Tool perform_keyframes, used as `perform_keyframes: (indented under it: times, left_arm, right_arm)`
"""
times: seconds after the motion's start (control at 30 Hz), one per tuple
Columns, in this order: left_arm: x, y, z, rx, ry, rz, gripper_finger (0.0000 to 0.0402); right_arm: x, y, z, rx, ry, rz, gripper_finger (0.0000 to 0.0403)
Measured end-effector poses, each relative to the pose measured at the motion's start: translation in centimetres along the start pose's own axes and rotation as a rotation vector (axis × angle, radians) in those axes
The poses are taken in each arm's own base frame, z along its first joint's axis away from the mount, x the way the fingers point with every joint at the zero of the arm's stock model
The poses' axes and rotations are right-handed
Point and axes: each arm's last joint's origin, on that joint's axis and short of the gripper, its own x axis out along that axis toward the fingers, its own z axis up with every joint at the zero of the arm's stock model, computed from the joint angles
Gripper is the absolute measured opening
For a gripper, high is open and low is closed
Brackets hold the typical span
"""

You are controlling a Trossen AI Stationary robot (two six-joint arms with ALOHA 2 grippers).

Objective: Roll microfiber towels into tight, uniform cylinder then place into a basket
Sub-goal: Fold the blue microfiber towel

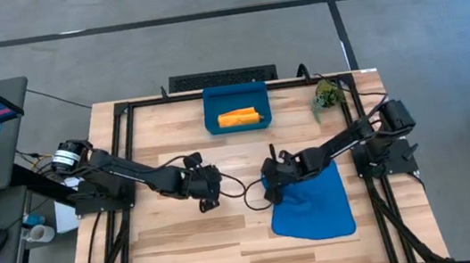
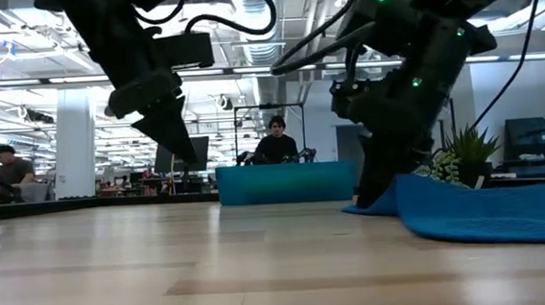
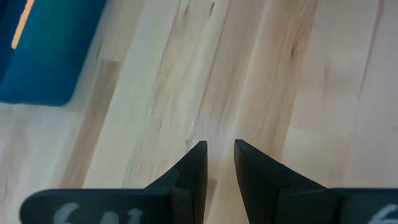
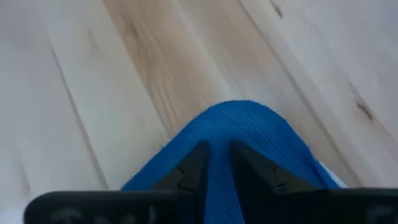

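Note:
The blue towel lies spread on the table right of centre. My right gripper is at its far-left corner, shut on the cloth. An orange-yellow towel, rolled up, lies in the dark-blue basket at the table's far middle. My left gripper hangs a little above bare wood left of the blue towel. Its fingers stand slightly apart with nothing between them. My right gripper pinches the blue towel's far-left corner between its two fingers, coming slanting down from the right. A narrow ridge of cloth runs up between the fingertips. The corner is still on the wood and the rest of the towel lies flat.
A small green plant stands at the far right, next to the basket. Bare wood stretches across the table's left half and near edge. People sit in the room behind the table.

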Motion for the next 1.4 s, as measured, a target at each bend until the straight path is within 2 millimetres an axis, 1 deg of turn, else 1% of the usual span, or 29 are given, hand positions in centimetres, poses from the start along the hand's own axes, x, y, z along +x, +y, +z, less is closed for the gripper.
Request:
perform_keyframes:
  times: [0.17, 0.27, 0.33, 0.4, 0.5, 0.57, 0.7, 0.8, 0.87, 0.97, 1.0, 1.1, 1.2, 1.3, 1.33, 1.4]
  left_arm:
    - [-0.6, -0.6, -1.1, 0.045, 0.061, 0.011, 0.0072]
    - [-1.2, -0.8, -1.8, 0.088, 0.104, 0.020, 0.0072]
    - [-1.9, -0.8, -2.3, 0.106, 0.122, 0.027, 0.0072]
    - [-2.6, -1.0, -2.4, 0.118, 0.106, 0.018, 0.0072]
    - [-3.6, -1.0, -3.4, 0.142, 0.077, 0.023, 0.0072]
    - [-4.2, -0.8, -4.2, 0.128, 0.050, 0.023, 0.0072]
    - [-5.4, 0.2, -6.0, 0.063, -0.006, 0.003, 0.0072]
    - [-6.1, 1.2, -7.2, -0.020, -0.065, -0.015, 0.0072]
    - [-6.2, 1.8, -7.8, -0.097, -0.138, -0.029, 0.0072]
    - [-6.0, 2.2, -8.4, -0.201, -0.267, -0.072, 0.0072]
    - [-5.9, 2.3, -8.7, -0.212, -0.295, -0.090, 0.0072]
    - [-5.3, 2.2, -9.2, -0.234, -0.382, -0.145, 0.0072]
    - [-5.0, 2.0, -9.3, -0.199, -0.438, -0.158, 0.0072]
    - [-4.8, 1.9, -9.2, -0.152, -0.456, -0.148, 0.0072]
    - [-4.7, 1.9, -9.0, -0.148, -0.463, -0.145, 0.0072]
    - [-4.6, 2.0, -8.8, -0.158, -0.476, -0.133, 0.0073]
  right_arm:
    - [1.5, 0.7, 1.8, 0.032, -0.011, 0.021, 0.0091]
    - [2.4, 1.0, 3.4, 0.048, -0.019, 0.027, 0.0091]
    - [3.2, 1.2, 4.6, 0.064, -0.026, 0.038, 0.0091]
    - [4.0, 1.3, 5.7, 0.080, -0.027, 0.055, 0.0091]
    - [5.2, 1.6, 7.5, 0.100, -0.034, 0.083, 0.0091]
    - [5.8, 2.1, 8.8, 0.110, -0.042, 0.117, 0.0091]
    - [6.8, 2.8, 11.3, 0.118, -0.072, 0.146, 0.0091]
    - [6.9, 3.4, 13.2, 0.071, -0.085, 0.194, 0.0091]
    - [6.2, 3.8, 14.7, 0.025, -0.112, 0.241, 0.0091]
    - [4.0, 4.0, 16.1, -0.051, -0.141, 0.249, 0.0091]
    - [3.3, 4.1, 16.5, -0.080, -0.159, 0.250, 0.0091]
    - [0.7, 3.7, 16.9, -0.161, -0.161, 0.235, 0.0091]
    - [-2.0, 3.2, 17.0, -0.226, -0.146, 0.217, 0.0091]
    - [-3.6, 2.9, 17.1, -0.273, -0.149, 0.200, 0.0091]
    - [-4.1, 2.6, 16.7, -0.286, -0.117, 0.179, 0.0091]
    - [-4.6, 2.5, 16.7, -0.317, -0.116, 0.167, 0.0091]
